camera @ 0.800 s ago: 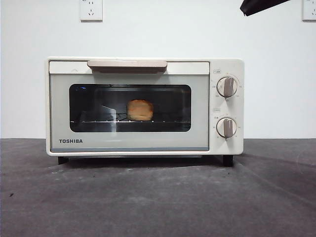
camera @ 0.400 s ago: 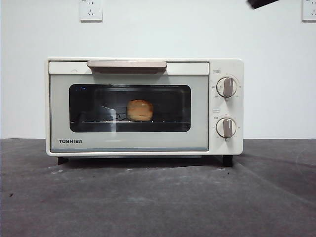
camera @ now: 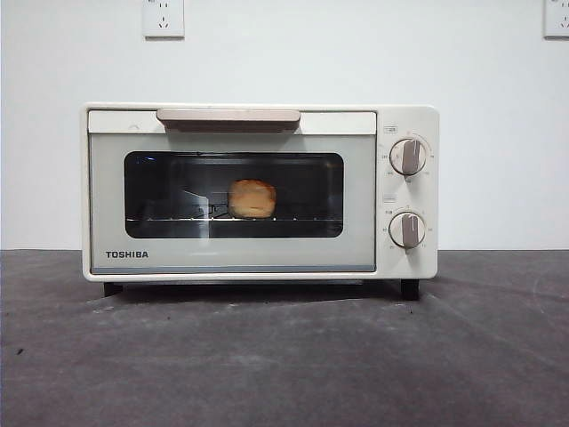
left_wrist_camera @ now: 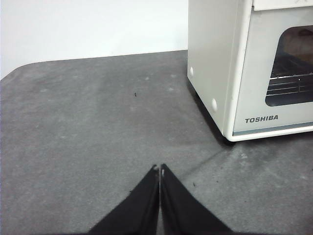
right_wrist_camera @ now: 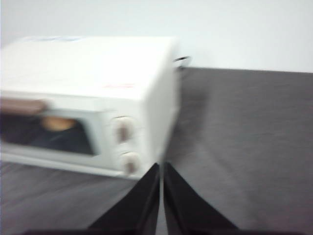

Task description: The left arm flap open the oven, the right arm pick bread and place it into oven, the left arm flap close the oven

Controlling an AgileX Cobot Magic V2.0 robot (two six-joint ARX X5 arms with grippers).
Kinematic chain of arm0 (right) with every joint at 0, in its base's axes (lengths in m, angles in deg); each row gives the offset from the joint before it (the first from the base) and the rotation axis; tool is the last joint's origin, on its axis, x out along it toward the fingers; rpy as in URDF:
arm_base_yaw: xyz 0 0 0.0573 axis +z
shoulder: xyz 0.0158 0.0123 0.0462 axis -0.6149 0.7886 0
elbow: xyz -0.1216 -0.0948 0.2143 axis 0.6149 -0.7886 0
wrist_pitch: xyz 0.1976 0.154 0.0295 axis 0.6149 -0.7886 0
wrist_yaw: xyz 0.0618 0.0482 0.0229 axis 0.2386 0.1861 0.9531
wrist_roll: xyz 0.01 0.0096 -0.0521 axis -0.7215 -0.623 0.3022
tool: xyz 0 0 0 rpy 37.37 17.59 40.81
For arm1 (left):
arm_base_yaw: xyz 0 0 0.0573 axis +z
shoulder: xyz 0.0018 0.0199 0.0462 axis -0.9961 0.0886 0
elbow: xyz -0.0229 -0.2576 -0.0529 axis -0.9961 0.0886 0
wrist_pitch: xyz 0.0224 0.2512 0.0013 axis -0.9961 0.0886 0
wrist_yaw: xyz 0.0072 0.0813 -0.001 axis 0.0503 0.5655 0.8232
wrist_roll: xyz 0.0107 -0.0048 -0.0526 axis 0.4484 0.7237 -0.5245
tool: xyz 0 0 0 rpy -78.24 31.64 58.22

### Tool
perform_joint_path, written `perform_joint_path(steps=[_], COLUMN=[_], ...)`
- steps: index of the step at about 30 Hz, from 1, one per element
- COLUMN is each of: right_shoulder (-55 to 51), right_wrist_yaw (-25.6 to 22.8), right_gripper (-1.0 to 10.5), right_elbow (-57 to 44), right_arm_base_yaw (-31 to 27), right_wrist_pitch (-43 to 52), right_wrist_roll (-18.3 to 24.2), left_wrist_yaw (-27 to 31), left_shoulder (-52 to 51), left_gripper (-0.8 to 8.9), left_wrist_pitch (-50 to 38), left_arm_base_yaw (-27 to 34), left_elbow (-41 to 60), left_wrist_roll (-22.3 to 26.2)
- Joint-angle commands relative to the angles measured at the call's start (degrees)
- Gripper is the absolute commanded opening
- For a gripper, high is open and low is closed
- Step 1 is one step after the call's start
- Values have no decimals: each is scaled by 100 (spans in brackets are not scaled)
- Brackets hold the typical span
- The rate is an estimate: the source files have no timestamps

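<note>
On the dark grey table [camera: 284,356] the oven [camera: 260,192] stood square to the front camera, door shut, beige bar handle [camera: 228,116] along the top edge of the door, two round knobs [camera: 408,156] stacked on its right panel. Behind the dark glass the bread [camera: 252,197] sat on the wire rack [camera: 235,219], about mid-width of the window. White wall behind, with an outlet [camera: 164,17] above the oven.

Left gripper [left_wrist_camera: 159,169]: jaws pressed together tip to tip, nothing between them, above bare table off the oven's left front corner, apart from it.

Right gripper [right_wrist_camera: 161,166]: jaws likewise closed and empty, raised above the table near the oven's knob side; that view blurred, the bread only a faint orange patch through the glass.

Neither arm showed in the front view.
</note>
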Motion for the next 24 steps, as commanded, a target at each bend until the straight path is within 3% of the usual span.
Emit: perform_joint_path(steps=[1, 5, 11, 19, 24], right_shoulder=[-433, -1137, -1880, -2293, -2428], right_wrist_yaw=[20, 20, 20, -48, -48], right_gripper=[8, 8, 8, 8, 8], right_elbow=[-442, -1314, -2396, -3287, -3692], right_arm_base_yaw=[-496, -920, -1117, -1128, -1128], right_wrist_pitch=[538, 1552, 2638, 2920, 2922], right_wrist_roll=[319, 378, 378, 358, 120], left_wrist_yaw=[15, 15, 15, 15, 15], left_shoulder=[-11, -11, -11, -11, -11], left_gripper=[10, 10, 10, 10, 10], left_wrist_pitch=[35, 35, 35, 35, 35], left_arm_base_yaw=[20, 20, 20, 20, 20], left_elbow=[118, 118, 118, 118, 118], left_wrist_roll=[28, 28, 28, 28, 28])
